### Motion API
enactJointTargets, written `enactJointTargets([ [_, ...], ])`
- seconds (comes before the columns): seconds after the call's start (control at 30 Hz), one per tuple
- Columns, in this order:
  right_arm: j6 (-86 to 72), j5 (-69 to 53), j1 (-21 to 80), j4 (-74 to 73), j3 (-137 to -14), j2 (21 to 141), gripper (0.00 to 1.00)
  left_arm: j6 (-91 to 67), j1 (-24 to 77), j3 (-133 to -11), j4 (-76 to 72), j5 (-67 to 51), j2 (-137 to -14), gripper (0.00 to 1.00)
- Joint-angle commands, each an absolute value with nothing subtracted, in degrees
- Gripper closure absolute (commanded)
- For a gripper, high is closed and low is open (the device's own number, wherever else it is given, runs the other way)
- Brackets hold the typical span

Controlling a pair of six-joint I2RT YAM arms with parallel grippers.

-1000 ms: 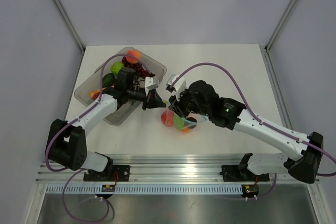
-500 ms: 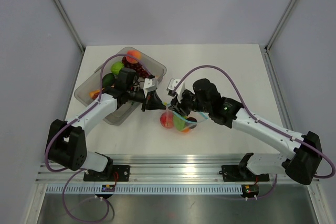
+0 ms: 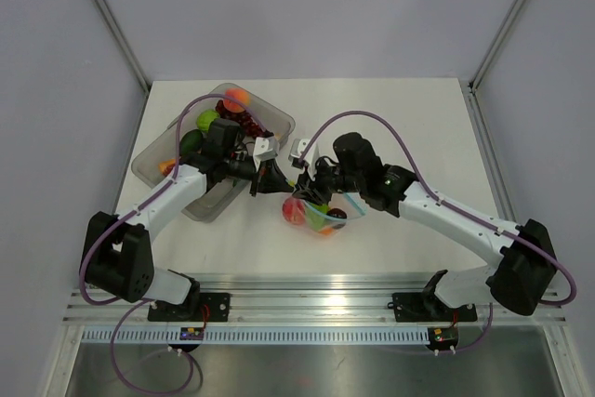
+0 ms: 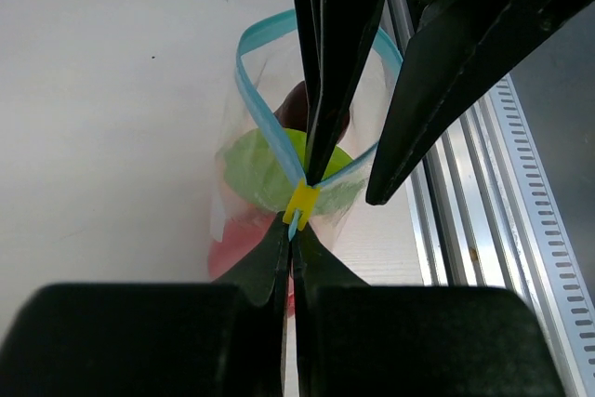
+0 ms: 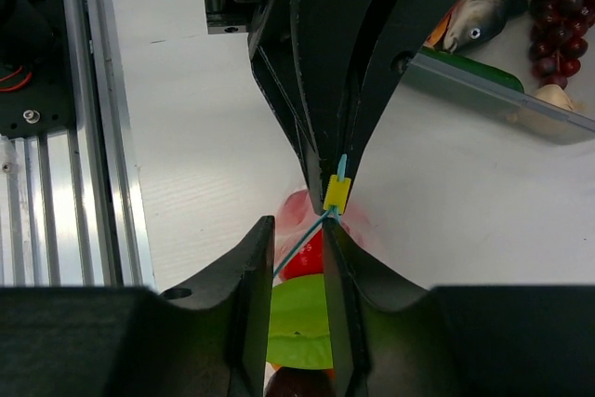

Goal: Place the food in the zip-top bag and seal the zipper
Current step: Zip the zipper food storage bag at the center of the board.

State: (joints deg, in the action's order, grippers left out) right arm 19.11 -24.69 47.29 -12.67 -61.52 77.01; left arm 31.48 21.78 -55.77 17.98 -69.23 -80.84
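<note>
Nearest us is the rail (image 3: 316,299) with both arm bases, nothing going on there. Just beyond it, on the table (image 3: 400,127) between the two arms, sits the zip-top bag (image 3: 314,214), already loaded: a green piece (image 4: 256,169), a red piece (image 4: 232,248) and something dark show through the film. The zipper (image 4: 253,81) gapes in an open loop, so the bag is not sealed. The left gripper (image 4: 290,232) is clamped fully closed on the zipper's end, right at the yellow slider (image 4: 302,202). We read that as an anchor, keeping the strip taut. The right gripper (image 5: 297,230) meets it nose to nose. Its jaws are a narrow way apart and straddle the blue strip just behind the slider, with no firm hold on anything that we can see. We judge it is placed there to run the slider along the track, away from the left one. Farther back on the left, the clear tub (image 3: 270,109) holds more food (image 3: 206,120): an orange-peach piece (image 3: 235,97), dark grapes (image 3: 244,125) and a toy fish (image 5: 479,11). We can't tell whether those are meant for the bag. With both grippers at the slider, we judge the step in hand is sealing.
</note>
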Motion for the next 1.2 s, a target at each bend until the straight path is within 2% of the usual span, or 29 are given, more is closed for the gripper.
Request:
enactJointTargets([
  [0.0, 18.5, -28.7, 46.9, -8.4, -64.9, 77.7, 0.67, 32.3, 22.0, -58.7, 16.3, -72.2, -81.0, 1.00],
  [0.2, 17.4, -30.0, 46.5, -7.1, -65.0, 78.7, 0.72, 32.3, 22.0, -58.9, 16.9, -72.2, -80.9, 1.00],
  [0.37, 17.7, -26.4, 46.5, -7.0, -65.3, 79.0, 0.66, 32.3, 22.0, -58.8, 17.1, -72.2, -80.7, 1.00],
  [0.73, 17.0, -20.6, 46.4, -5.1, -65.1, 74.3, 0.65, 32.6, 22.0, -58.8, 17.4, -72.4, -80.9, 1.00],
  [1.17, 17.9, -22.8, 46.4, -6.8, -67.5, 77.9, 0.53, 33.5, 22.0, -59.1, 18.8, -72.6, -80.9, 1.00],
])
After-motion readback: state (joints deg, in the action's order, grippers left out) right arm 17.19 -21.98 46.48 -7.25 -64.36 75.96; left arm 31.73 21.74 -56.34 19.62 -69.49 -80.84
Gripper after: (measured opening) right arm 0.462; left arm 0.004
